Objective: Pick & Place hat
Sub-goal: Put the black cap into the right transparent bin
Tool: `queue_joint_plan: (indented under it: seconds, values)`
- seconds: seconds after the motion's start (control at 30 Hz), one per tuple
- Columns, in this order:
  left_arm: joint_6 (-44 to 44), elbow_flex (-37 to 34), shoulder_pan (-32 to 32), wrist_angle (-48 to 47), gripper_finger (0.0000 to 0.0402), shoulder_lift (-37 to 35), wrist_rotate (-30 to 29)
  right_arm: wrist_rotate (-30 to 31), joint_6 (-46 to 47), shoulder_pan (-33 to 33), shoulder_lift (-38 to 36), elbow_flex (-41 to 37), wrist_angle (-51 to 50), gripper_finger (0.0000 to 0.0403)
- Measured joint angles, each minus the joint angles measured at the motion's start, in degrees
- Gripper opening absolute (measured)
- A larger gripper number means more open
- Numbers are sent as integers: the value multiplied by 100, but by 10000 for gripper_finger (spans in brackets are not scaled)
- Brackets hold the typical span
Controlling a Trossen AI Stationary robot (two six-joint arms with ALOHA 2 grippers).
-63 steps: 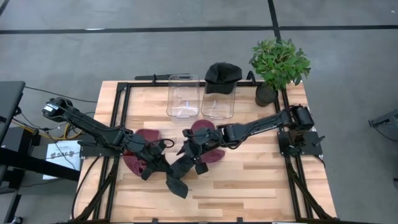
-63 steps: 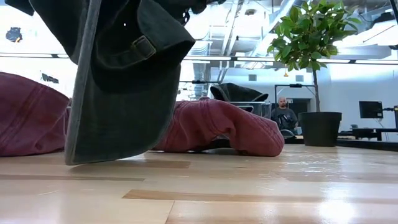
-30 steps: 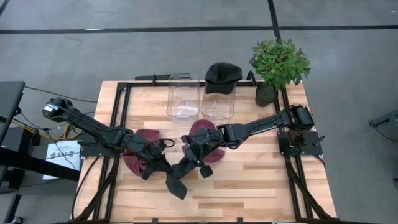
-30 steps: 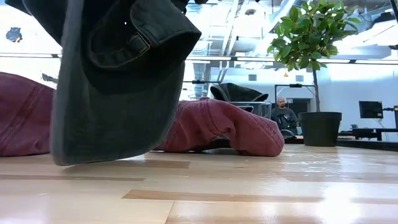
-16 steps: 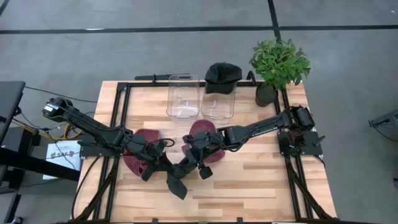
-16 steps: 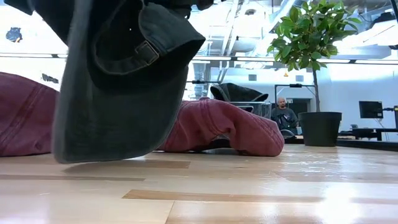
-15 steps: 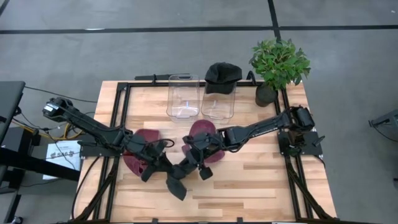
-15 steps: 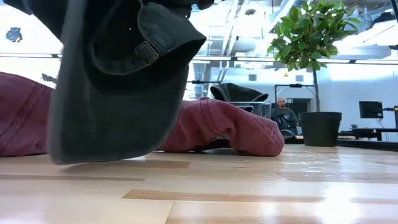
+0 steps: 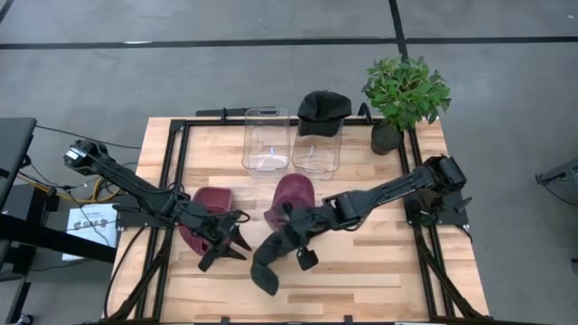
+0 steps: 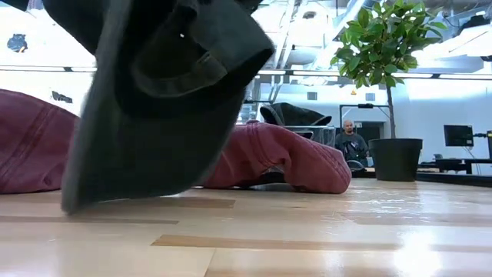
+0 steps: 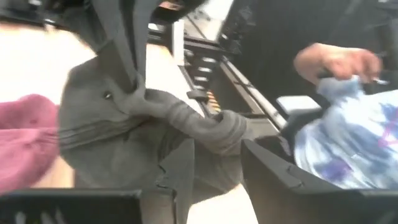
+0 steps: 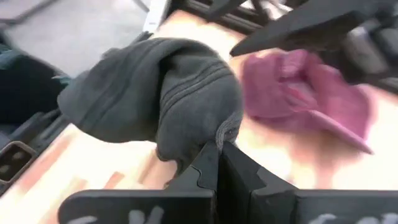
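Note:
A dark grey hat (image 9: 265,264) hangs from my right gripper (image 9: 291,236), which is shut on it over the table's middle near side. In the low view the grey hat (image 10: 154,115) fills the left; its lower edge is close to the tabletop, and whether it touches I cannot tell. My left gripper (image 9: 230,248) stands open just left of the hat, with nothing between its fingers. Two maroon hats (image 9: 203,212) (image 9: 291,194) lie on the table. A black hat (image 9: 323,106) rests on top of a clear container (image 9: 318,149). My right gripper pinches a bunched fold of the grey hat's crown (image 12: 225,132) between its two shut fingers. The fingers slant down from the table's right side. The hat hangs below and beyond them, slack, its brim end (image 9: 262,282) lowest.
A second clear container (image 9: 266,140) stands at the back middle, and a potted plant (image 9: 405,90) at the back right corner. A black frame (image 9: 172,162) runs round the table. A person's hand (image 11: 336,59) shows beyond the table, and a seated person (image 10: 352,142) farther off.
My left gripper has opened, let go of the grey hat and rolled. My right gripper has carried the hat toward the table's near edge. The hat has swung and now hangs from the right gripper alone.

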Motion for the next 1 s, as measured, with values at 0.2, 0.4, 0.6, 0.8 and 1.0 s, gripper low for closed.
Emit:
queue_joint_plan:
  seconds: [0.2,0.4,0.6,0.8,1.0]
  values:
    - [-282,0,6,132,113,-16,-1367,1827,489,332,-588,8,-177,0]
    - [-224,2,-19,742,108,-200,-2299,3402,1493,533,-1211,10,-1005,0]
    - [193,2,9,1554,108,-487,-2717,3531,2339,530,-1414,10,-1558,0]
    - [184,2,125,1925,108,-633,-2725,3439,2480,433,-1177,3,-1562,0]
    - [54,4,185,1854,108,-481,-2682,3208,2486,230,-916,9,-1265,0]
